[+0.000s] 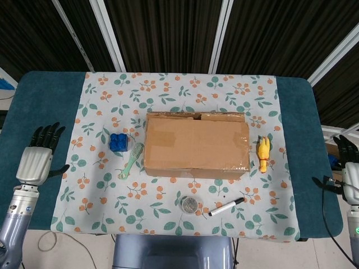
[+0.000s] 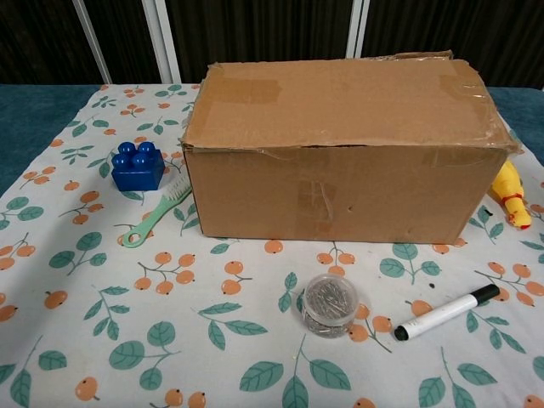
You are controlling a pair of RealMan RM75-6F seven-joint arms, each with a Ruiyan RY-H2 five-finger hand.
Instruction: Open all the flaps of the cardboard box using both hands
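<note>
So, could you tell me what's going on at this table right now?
Nothing is being handled at the moment. The cardboard box sits in the middle of the table with its flaps closed. The left hand is out at the table's left edge, fingers spread and holding nothing. The right hand is at the far right edge, only partly in view. Neither touches the box.

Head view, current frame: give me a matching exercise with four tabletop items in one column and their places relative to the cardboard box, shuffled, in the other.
Things:
1. blue block
2. yellow toy
3. marker
4. green brush

Places, relative to the cardboard box:
A. right of it
B. in front, towards its right end
C. just off its left side
D. further left, beyond the brush

Pairs: 1-D, 2-A, 3-B, 4-C
</note>
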